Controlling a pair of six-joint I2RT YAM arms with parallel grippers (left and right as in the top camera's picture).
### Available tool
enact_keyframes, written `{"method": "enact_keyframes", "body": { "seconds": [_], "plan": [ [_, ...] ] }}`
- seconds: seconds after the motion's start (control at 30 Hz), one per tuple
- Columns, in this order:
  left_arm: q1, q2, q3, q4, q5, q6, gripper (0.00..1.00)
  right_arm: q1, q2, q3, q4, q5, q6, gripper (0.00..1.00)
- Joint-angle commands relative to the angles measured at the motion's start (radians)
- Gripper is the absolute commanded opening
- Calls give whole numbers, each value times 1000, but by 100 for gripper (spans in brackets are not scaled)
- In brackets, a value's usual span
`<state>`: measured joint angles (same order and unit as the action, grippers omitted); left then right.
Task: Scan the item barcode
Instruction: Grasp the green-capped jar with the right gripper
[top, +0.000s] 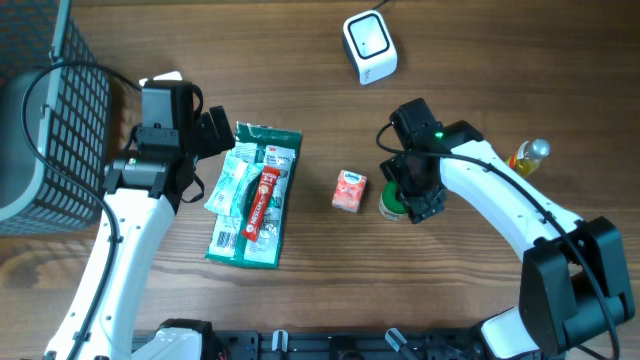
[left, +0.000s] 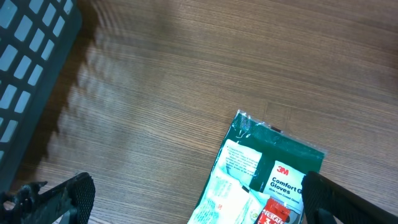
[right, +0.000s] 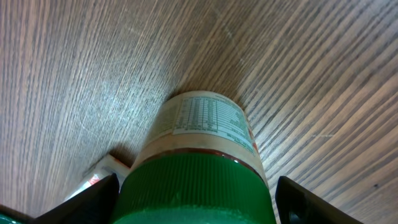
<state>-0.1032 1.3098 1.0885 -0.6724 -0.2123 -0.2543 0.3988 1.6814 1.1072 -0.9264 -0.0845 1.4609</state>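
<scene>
None of the scanning looks done yet, as I judge it. The round jar with the green plastic lid (right: 205, 130) stands upright on the wooden table (right: 74, 74), just beside a small orange carton (top: 349, 190) and well apart from the white box-shaped scanner (top: 369, 46). The right gripper (right: 198, 198) has one finger on each side of the lid, but I cannot tell if they press on it already. The left gripper (left: 199, 196) is spread wide and empty over the flat green glove packet (left: 277, 165). What is left: to grip the jar, lift it, carry it to the scanner and show its barcode.
</scene>
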Motion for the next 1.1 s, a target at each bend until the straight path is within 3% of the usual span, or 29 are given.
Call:
{"method": "enact_keyframes", "body": {
  "seconds": [0.0, 0.13, 0.2, 0.4, 0.5, 0.63, 0.67, 0.77, 0.83, 0.87, 0.93, 1.07],
  "plan": [
    [4, -3, 11, 3, -6, -16, 100, 5, 8, -10, -2, 18, -56, 80],
    [4, -3, 11, 3, -6, -16, 100, 5, 8, -10, 31, 19, -170, 80],
    [4, -3, 11, 3, -6, -16, 100, 5, 8, -10, 51, 18, -209, 74],
    [4, -3, 11, 3, -6, -16, 100, 5, 8, -10, 60, 72, -271, 73],
    [4, -3, 11, 3, -6, -16, 100, 5, 8, -10, 122, 119, -520, 69],
    [4, -3, 11, 3, -6, -16, 100, 5, 8, -10, 175, 119, -990, 64],
    [4, -3, 11, 3, -6, -16, 100, 5, 8, -10, 183, 119, -1166, 65],
    [4, -3, 11, 3, -6, -16, 100, 5, 8, -10, 204, 119, -1331, 70],
    [4, -3, 11, 3, -6, -16, 100, 5, 8, -10, 229, 118, -1364, 76],
    [4, -3, 11, 3, -6, -16, 100, 5, 8, -10, 246, 118, -1357, 88],
    [4, -3, 11, 3, -6, -16, 100, 5, 8, -10, 274, 118, -1351, 100],
    [4, -3, 11, 3, -6, -16, 100, 5, 8, -10, 327, 99, -1155, 100]
  ]
}}
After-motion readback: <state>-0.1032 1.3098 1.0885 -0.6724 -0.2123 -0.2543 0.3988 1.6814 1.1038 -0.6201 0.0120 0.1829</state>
